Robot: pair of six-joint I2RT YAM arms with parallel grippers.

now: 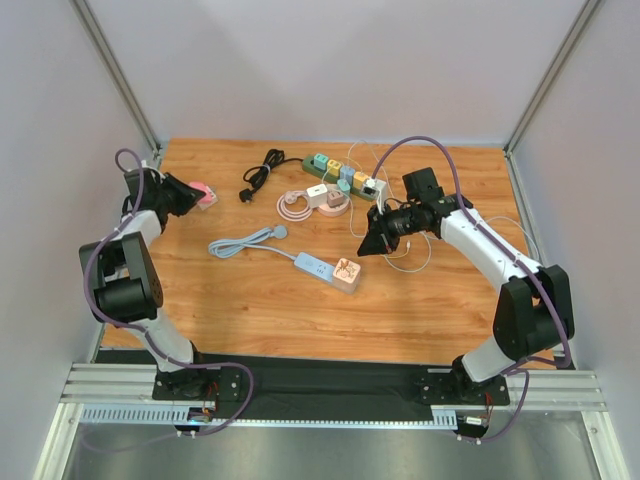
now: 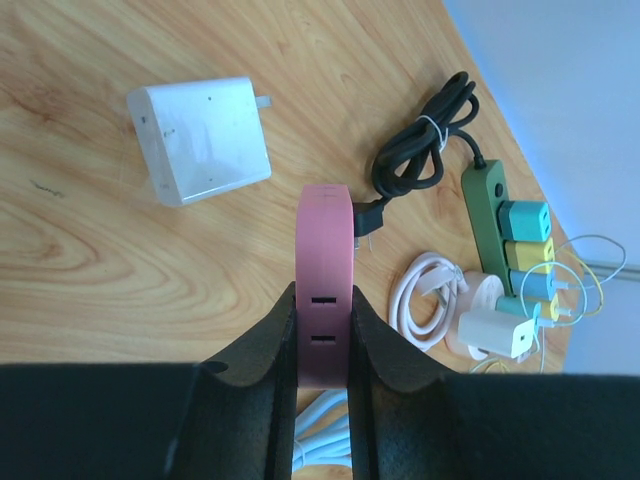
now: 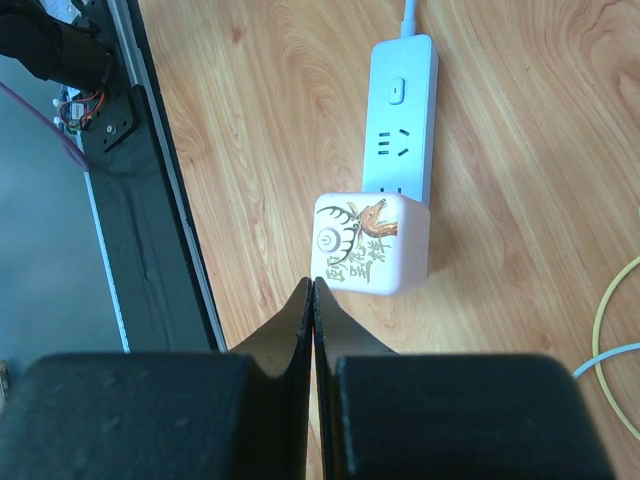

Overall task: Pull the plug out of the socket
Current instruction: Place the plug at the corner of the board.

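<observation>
Light blue plastic power strip (image 3: 402, 110) lies mid-desk with a pale cube-shaped plug bearing a deer drawing (image 3: 370, 243) seated on its end nearest the right arm. The strip's long axis runs straight away from the right pincer (image 3: 312, 300), which hangs clenched and empty just short of the cube. Left pincer (image 2: 323, 300), well apart near the desk's left edge, is grasping a flat pink block (image 2: 325, 270), so the right arm is nearer.
</observation>
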